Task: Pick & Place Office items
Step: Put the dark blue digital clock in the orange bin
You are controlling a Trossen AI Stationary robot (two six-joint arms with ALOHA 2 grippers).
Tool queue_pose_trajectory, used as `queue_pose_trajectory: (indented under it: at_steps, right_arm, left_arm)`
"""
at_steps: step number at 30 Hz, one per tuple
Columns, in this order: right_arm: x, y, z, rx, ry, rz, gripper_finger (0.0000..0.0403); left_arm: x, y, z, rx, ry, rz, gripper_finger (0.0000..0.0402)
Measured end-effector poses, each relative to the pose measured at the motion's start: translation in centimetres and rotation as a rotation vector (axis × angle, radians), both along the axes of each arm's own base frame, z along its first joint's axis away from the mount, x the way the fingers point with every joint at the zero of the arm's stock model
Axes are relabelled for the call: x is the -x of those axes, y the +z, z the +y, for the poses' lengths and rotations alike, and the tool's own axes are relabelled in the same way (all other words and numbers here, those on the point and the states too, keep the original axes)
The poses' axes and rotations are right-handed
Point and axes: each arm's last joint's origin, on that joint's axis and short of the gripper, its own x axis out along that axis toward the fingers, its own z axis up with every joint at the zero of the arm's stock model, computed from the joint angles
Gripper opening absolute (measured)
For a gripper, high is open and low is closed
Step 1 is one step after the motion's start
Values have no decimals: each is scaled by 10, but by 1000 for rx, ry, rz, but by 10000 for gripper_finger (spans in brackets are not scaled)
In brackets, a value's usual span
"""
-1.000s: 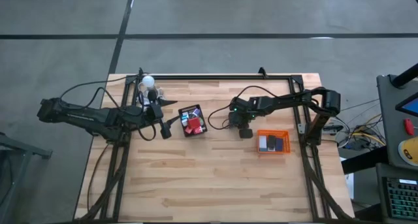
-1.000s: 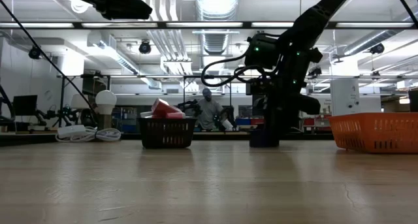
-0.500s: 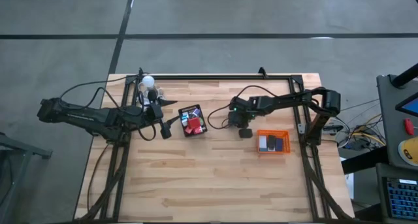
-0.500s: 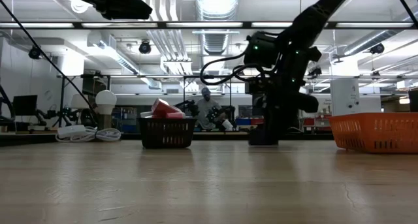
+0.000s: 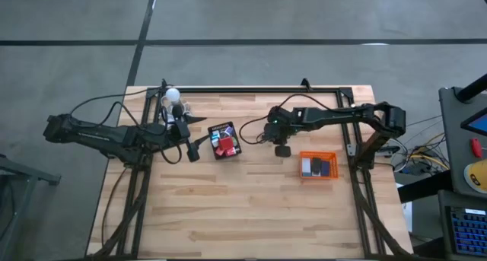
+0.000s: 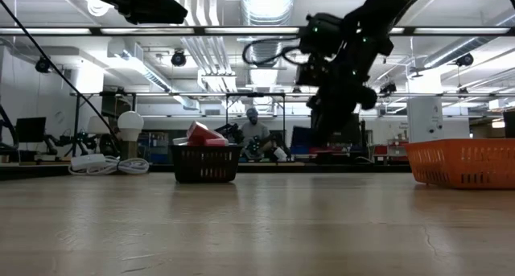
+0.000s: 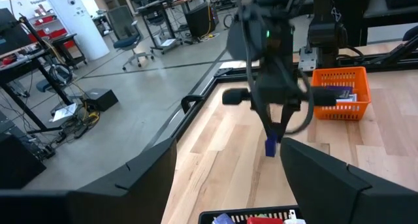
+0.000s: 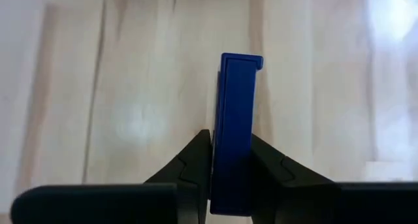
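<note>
Office items: we count one blue block [image 8: 232, 129] pinched between the right gripper [image 8: 230, 160] fingers, lifted above the table [image 5: 251, 208], one black mesh tray [image 5: 224, 139] left of it, one orange tray [image 5: 317, 166] right. Left gripper [image 5: 193, 153] waits, jaws apart, beside the mesh tray.

Left arm [image 5: 106, 135]: dark, slim links; black cables loop off it along its length.
Right arm [image 5: 335, 118]: dark, jointed links; a black cable arcs out near the wrist.
Right wrist housing [image 6: 342, 47]: boxy and black, with small green lights glowing on it.
Right gripper [image 8: 230, 178]: matte black fingers, wedge-shaped and tapering to narrow tips.
Left gripper [image 7: 228, 178]: broad, flat, angular black fingers with plain faces.
Cabling on the right arm [image 7: 251, 87]: thin black loops hanging beside the wrist.
</note>
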Motion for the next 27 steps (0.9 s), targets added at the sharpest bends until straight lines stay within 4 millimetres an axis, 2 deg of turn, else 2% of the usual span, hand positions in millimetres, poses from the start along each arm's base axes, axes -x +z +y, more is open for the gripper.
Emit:
queue_pose_trajectory:
  at_steps: [7, 14, 21, 27]
  right_arm:
    - [6, 38, 11, -4, -28, -128, 68]
    - [21, 78, 33, 1, -5, -268, 65]
    - [36, 106, 52, -23, -21, -371, 70]
    - [50, 121, 63, -29, -2, -415, 64]
  left_arm:
    - [0, 0, 0, 0, 0, 0, 275]
    - [0, 0, 0, 0, 0, 0, 275]
    - [0, 0, 0, 0, 0, 0, 275]
    - [0, 0, 0, 0, 0, 0, 275]
